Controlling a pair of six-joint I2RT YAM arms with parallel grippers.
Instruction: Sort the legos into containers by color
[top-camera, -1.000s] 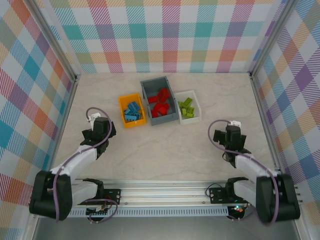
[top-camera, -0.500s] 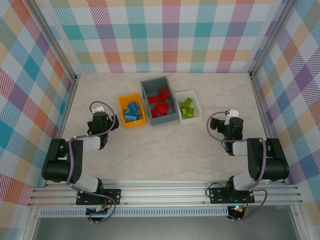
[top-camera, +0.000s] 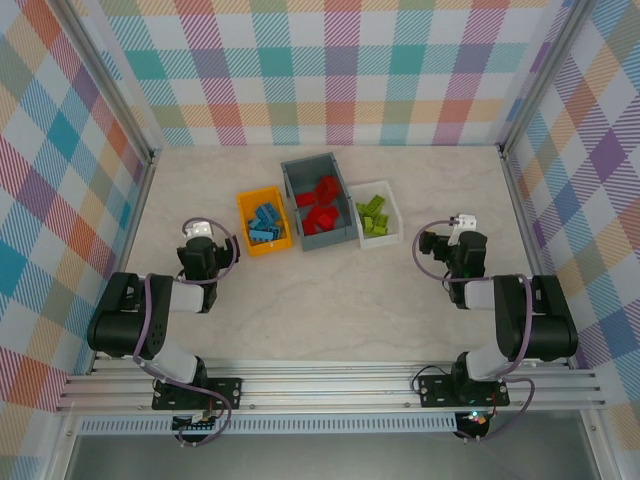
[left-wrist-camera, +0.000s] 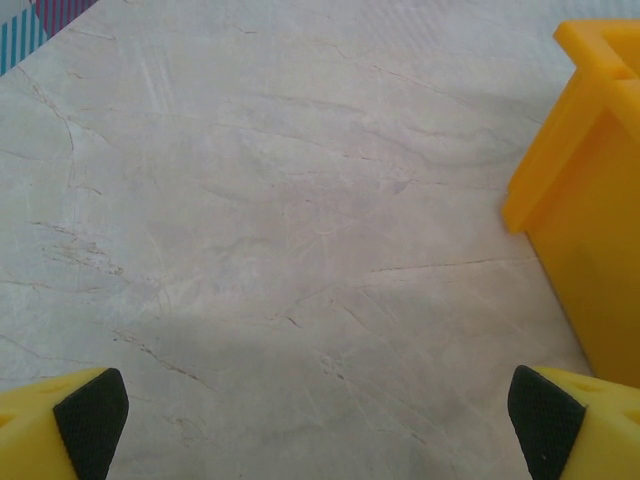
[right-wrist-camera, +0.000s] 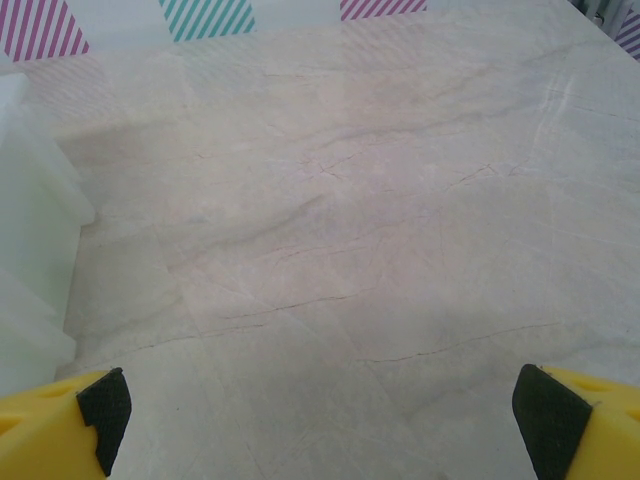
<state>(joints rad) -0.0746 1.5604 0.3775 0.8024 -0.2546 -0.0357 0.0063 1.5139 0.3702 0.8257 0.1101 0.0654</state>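
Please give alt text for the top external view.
Three bins in a row: orange-yellow bin holding blue legos, grey-blue bin holding red legos, white bin holding green legos. Left gripper and right gripper sit nearer, either side.

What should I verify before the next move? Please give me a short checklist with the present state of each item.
1. Blue legos in the orange-yellow bin: ok.
2. Red legos in the grey-blue bin: ok.
3. Green legos in the white bin: ok.
4. No lego lying loose on the table: ok.
5. Left gripper and right gripper open and holding nothing: ok.
6. Wrong colour hidden under the top bricks: cannot tell.
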